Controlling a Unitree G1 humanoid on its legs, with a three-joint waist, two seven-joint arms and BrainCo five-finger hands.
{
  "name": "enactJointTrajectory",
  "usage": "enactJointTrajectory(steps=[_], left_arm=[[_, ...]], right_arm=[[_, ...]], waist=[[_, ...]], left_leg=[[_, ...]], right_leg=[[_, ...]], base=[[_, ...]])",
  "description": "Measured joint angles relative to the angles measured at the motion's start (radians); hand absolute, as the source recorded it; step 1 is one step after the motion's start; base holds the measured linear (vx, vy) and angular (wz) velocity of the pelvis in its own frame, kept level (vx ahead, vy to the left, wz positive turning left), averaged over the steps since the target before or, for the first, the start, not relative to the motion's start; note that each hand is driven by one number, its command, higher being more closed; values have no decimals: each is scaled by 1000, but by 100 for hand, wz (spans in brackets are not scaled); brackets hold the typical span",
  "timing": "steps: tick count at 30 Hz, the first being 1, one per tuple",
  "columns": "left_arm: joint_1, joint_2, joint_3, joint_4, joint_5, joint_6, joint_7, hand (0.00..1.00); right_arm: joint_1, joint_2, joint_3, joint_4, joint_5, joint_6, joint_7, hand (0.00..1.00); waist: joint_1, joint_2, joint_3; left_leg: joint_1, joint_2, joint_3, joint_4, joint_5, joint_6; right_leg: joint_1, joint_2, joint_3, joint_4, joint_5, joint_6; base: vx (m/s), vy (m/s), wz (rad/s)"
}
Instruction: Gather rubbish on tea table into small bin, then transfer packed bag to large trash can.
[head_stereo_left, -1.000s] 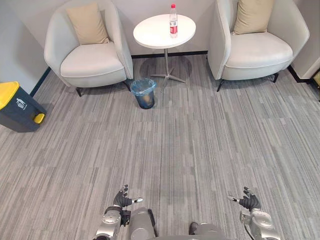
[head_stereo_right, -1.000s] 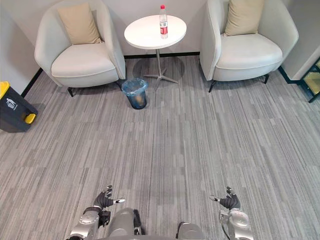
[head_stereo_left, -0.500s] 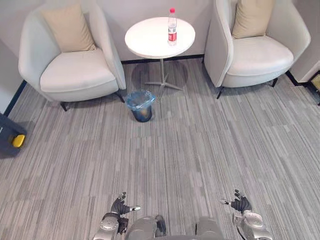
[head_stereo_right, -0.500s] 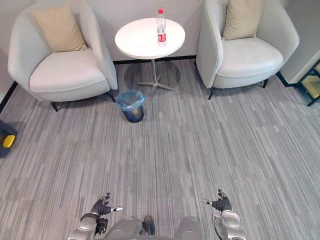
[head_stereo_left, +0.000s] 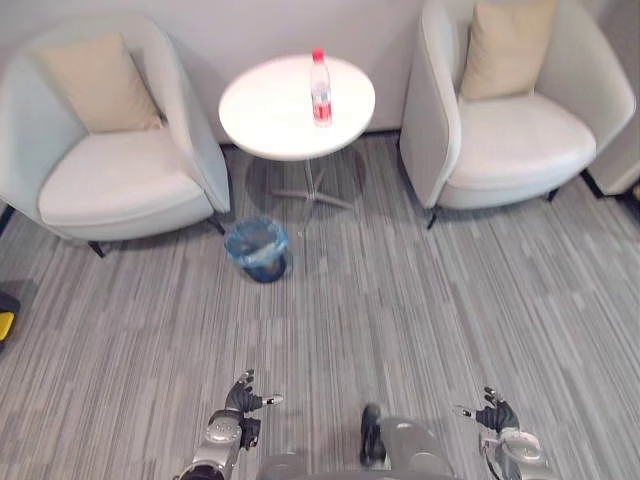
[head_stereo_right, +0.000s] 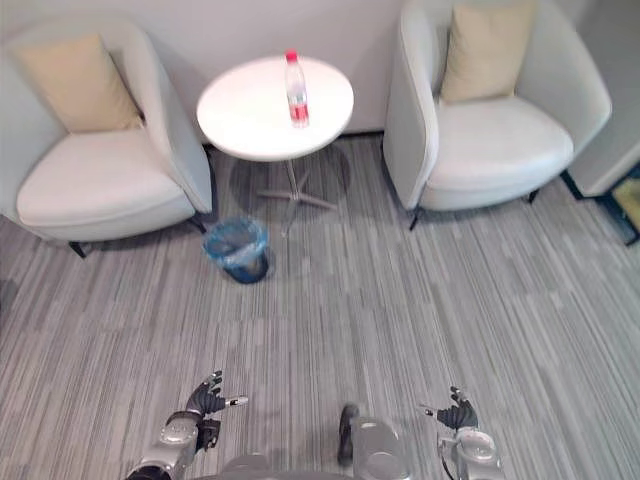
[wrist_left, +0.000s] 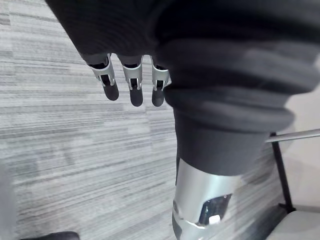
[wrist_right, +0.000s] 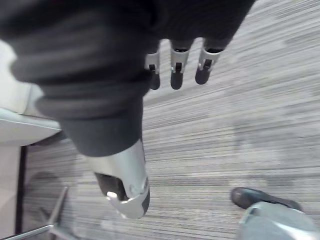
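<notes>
A clear plastic bottle (head_stereo_left: 320, 89) with a red cap and label stands upright on the round white tea table (head_stereo_left: 270, 115) at the back, between two armchairs. On the floor in front of the table sits the small bin (head_stereo_left: 257, 250), lined with a blue bag. My left hand (head_stereo_left: 241, 402) hangs low at the near left, open and holding nothing; its fingers (wrist_left: 132, 87) are straight over the bare floor. My right hand (head_stereo_left: 494, 417) is low at the near right, also open and holding nothing, its fingers (wrist_right: 176, 70) straight above the floor.
A white armchair (head_stereo_left: 110, 170) with a beige cushion stands left of the table. A second armchair (head_stereo_left: 520, 130) stands to the right. A yellow and dark corner of the large trash can (head_stereo_left: 4, 315) shows at the far left edge. Grey striped carpet (head_stereo_left: 400, 300) lies between me and the table.
The camera has moved toward the table and turned, so the chairs, table and bin show larger and shifted. The large trash can has slid almost out at the left. Both hands stay open.
</notes>
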Motion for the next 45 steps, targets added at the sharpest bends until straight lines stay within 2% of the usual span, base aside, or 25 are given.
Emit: enactJointTrajectory(steps=[2, 3, 6, 8, 9, 10, 11, 14, 16, 19, 22, 23, 25, 27, 28, 29, 31, 33, 36, 37, 40, 42, 43, 44, 45], left_arm=[[21, -17, 2, -4, 0, 2, 0, 0], [24, -18, 2, -4, -1, 3, 0, 0], [29, -17, 7, -4, -1, 3, 1, 0], [29, -17, 7, -4, -1, 2, 1, 0], [31, -17, 12, -1, -1, 2, 1, 0], [37, -14, 18, 0, -1, 2, 2, 0], [39, 3, 21, 2, -1, 1, 3, 0], [40, 6, 18, 4, -1, 1, 1, 0], [47, 7, 16, 4, 0, 2, 0, 0], [58, 30, -14, 4, 0, 3, 2, 0], [58, 40, -43, 4, 0, 4, 2, 0], [55, 40, -43, 4, 0, 5, 2, 0], [41, 36, -43, 4, 0, 6, 1, 0], [42, 40, -42, 4, -1, 4, 2, 0], [46, 37, -40, 9, 0, 3, 2, 0], [43, 25, -42, 17, -1, 4, 2, 0], [33, 20, -41, 22, -1, 1, 0, 0], [21, 13, -40, 24, -1, 1, 0, 0], [5, -12, -9, 21, 0, 0, 0, 0], [8, -23, -1, 17, 0, 0, 0, 0], [22, -39, -1, 12, -1, 2, 0, 0], [33, -37, -1, 12, -1, 4, 0, 0], [39, -38, -3, 12, -1, 4, 0, 0], [41, -39, -7, 12, -1, 5, -1, 0], [39, -39, -8, 12, -1, 4, -1, 0]], right_arm=[[8, 14, -7, -23, 15, -2, 0, 0], [8, 18, -7, -22, 17, -2, 0, 0], [-2, 30, -15, -13, 17, 0, 1, 0], [-3, 31, -34, -13, 17, 0, 0, 0], [-6, 22, -34, -4, 16, 0, 0, 0], [-9, 24, -32, 3, 16, 1, 0, 0], [-14, 32, -13, 9, 15, 2, 1, 0], [-16, 30, -10, 19, 8, 2, 0, 0], [-21, 28, -5, 26, -5, 2, 1, 0], [-23, 35, 29, 28, -30, 2, 6, 0], [-25, 31, 39, 32, -40, 2, 7, 0], [-30, 31, 42, 32, -40, 1, 8, 0], [-32, 24, 45, 32, -40, 0, 8, 0], [-31, 17, 47, 30, -40, 0, 9, 0], [-20, 5, 48, 35, -40, 0, 9, 0], [-19, -8, 47, 39, -40, 1, 9, 0], [-36, -25, 37, 34, -40, -2, 6, 0], [-31, -25, 34, 36, -40, -1, 6, 0], [11, -11, 34, 34, -35, 0, 6, 0], [25, -3, 34, 28, -26, 0, 5, 0], [37, 24, 17, 21, -5, 0, 2, 0], [35, 38, 16, 22, -1, 0, 3, 0], [36, 40, 15, 21, 0, 0, 3, 0], [42, 36, 6, 21, 0, 0, 3, 0], [45, 30, -1, 22, 0, 0, 3, 0]], waist=[[18, -10, 3], [26, -7, 2], [52, -6, 2], [51, -2, -1], [56, 18, 0], [61, 16, 0], [65, -13, -7], [76, -54, -11], [78, -58, -17], [73, -61, -20], [51, -57, -21], [45, -49, -17], [39, -33, -10], [27, -32, -15], [17, -30, -17], [16, -8, -22], [20, 2, -28], [8, 8, -29], [1, 6, -27], [8, 1, -24], [23, 8, -25], [28, 7, -24], [30, 7, -24], [32, 20, -26], [35, 36, -25]], left_leg=[[-127, 21, 66, 37, -35, 53], [-147, 19, 80, 5, -40, 54], [-201, -53, 109, -317, -43, 60], [-185, -115, 106, -570, 6, 49], [-164, -133, 93, -714, 116, 64], [-152, -138, 97, -722, 161, 98], [-146, -174, 113, -708, 114, 139], [-169, -216, 134, -590, -8, 169], [-132, -239, 152, -578, -59, 182], [-46, -261, 156, -572, -114, 211], [44, -265, 119, -589, -145, 223], [84, -255, 105, -618, -145, 223], [133, -224, 87, -634, -146, 221], [167, -199, 71, -633, -155, 185], [190, -193, 47, -631, -180, 133], [194, -171, 30, -633, -186, 125], [195, -154, 1, -641, -136, 73], [202, -139, -27, -623, -100, 47], [143, -102, -34, -404, -26, -14], [82, -71, -14, -245, 36, -14], [-45, -5, 82, -82, -48, 66], [-102, -22, 122, -174, -72, 76], [-121, -50, 142, -314, -66, 73], [-119, -78, 142, -501, -13, 58], [-118, -81, 137, -576, 55, 92]], right_leg=[[81, -3, 18, -57, -2, 8], [91, -5, 27, -68, 2, 14], [144, -28, 71, -113, 0, 40], [162, -49, 89, -121, -20, 73], [174, -44, 117, -116, -47, 102], [174, -46, 137, -114, -55, 114], [188, -78, 159, -121, -75, 146], [183, -139, 184, -52, -139, 189], [125, -165, 245, 123, -160, 214], [-34, -175, 322, 555, -109, 372], [-148, -179, 239, 702, -164, 264], [-192, -165, 198, 669, -185, 223], [-249, -129, 169, 541, -189, 198], [-284, -103, 174, 326, -129, 186], [-275, -96, 174, 235, 41, 147], [-262, -77, 158, 232, 39, 141], [-263, -59, 152, 252, 4, 107], [-222, -59, 123, 237, -15, 94], [-74, -55, 69, 127, -29, 91], [-15, -54, 58, 84, -35, 82], [79, -44, 51, 4, -47, 64], [103, -59, 51, -16, -48, 69], [105, -74, 49, -14, -57, 94], [114, -75, 49, -6, -74, 120], [116, -67, 50, 7, -84, 137]], base=[[294, -46, -19], [226, 31, -36], [280, 97, -37], [323, 176, -31], [321, 246, -45], [395, 273, -55], [328, 205, -31], [315, 168, -15], [398, 224, -22], [383, 129, 1], [412, -2, 34], [486, -88, 36], [478, -170, 31], [420, -199, 47], [376, -148, 35], [433, -173, 10], [366, -186, -10], [326, -193, 36], [247, -148, 55], [177, -109, 34], [142, -19, 12], [139, 80, 3], [184, 173, 6], [204, 192, 10], [188, 147, 1]])
